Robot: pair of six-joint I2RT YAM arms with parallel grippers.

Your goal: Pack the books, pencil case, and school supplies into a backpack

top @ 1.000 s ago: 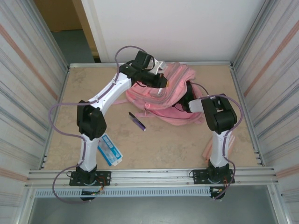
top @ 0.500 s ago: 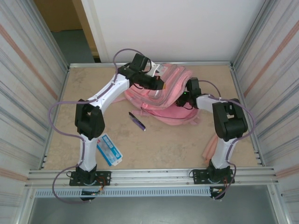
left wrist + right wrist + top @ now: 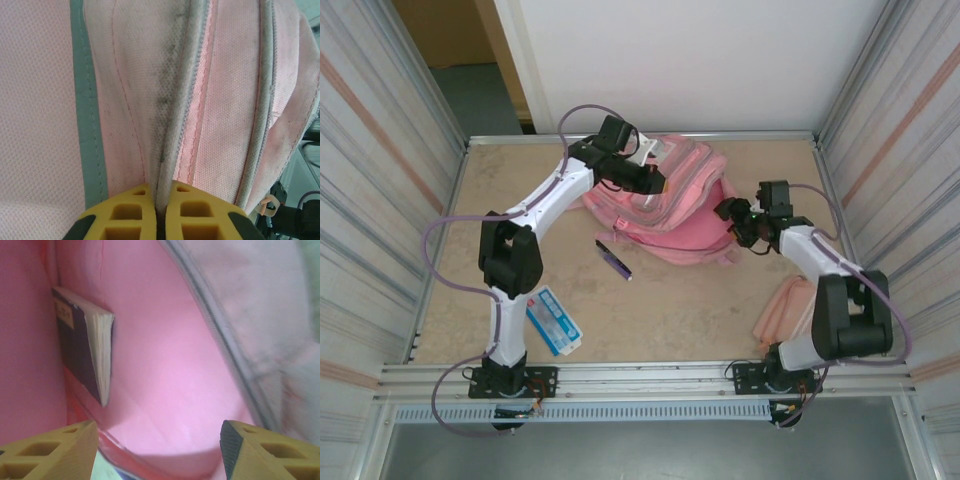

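One pink backpack (image 3: 688,222) sits by the table's (image 3: 700,300) far edge, and the left gripper (image 3: 160,212) is pinched tight on a fold of its zip seam. One navy book (image 3: 80,355) stands inside the backpack's pink lining, facing the right gripper (image 3: 157,440), whose fingers are spread wide with nothing between them. The pink ribbed pencil case lies toward the near right corner, part-hidden by that arm. One blue-and-white pack of school supplies lies by the near edge on the left, one end under the left arm. One purple pen (image 3: 619,267) lies mid-table, and the thin dark stretch at its far tip may be a second pen, can't tell.
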